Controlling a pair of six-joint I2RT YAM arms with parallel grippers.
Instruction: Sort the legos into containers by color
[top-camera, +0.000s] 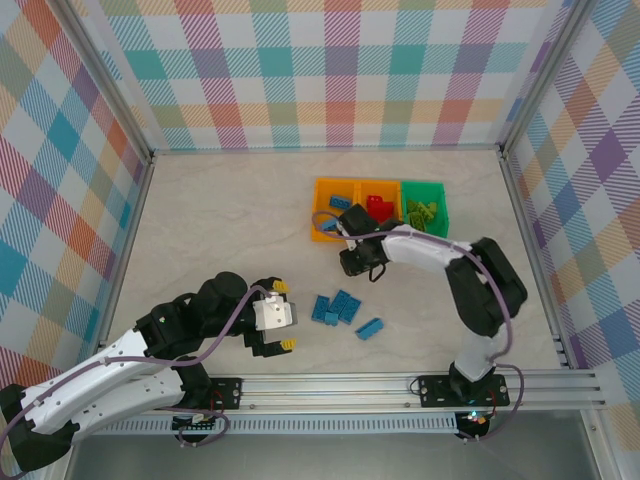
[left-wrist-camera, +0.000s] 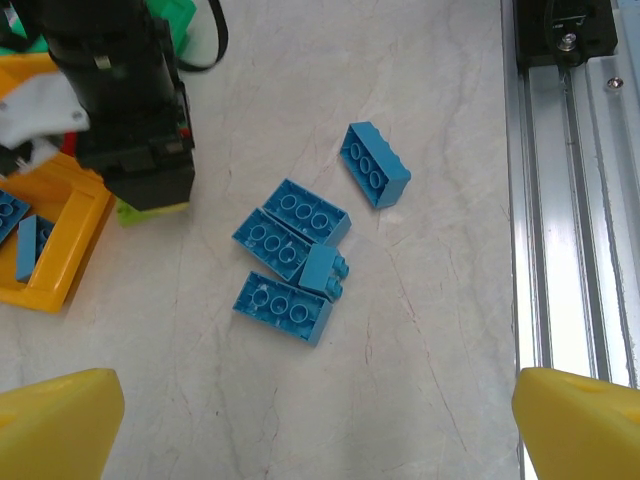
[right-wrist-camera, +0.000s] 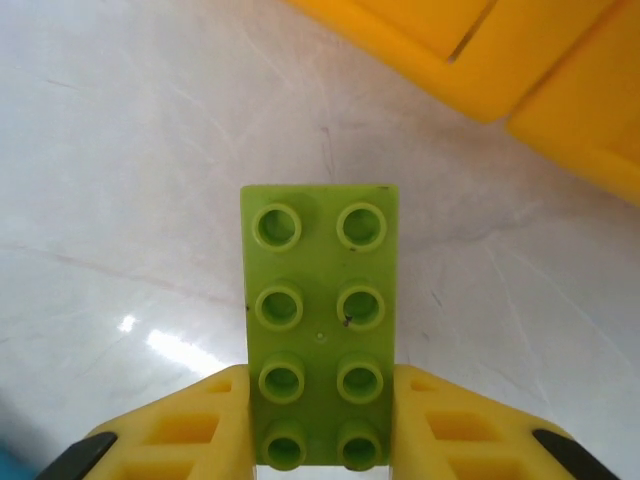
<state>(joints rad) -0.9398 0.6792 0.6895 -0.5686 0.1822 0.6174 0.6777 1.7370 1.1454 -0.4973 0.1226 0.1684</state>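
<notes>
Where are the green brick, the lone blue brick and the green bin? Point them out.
green brick (right-wrist-camera: 320, 320), right wrist view, studded top.
lone blue brick (left-wrist-camera: 372, 165), left wrist view, studded top.
green bin (top-camera: 425, 183), top view, far rim.

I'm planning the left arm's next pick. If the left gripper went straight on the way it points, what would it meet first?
Likely the left gripper would meet the nearest blue lego of those lying loose on the table; depth is hard to judge.

Left hand (left-wrist-camera: 315, 432) agape, right hand (right-wrist-camera: 320, 440) clamped.
</notes>
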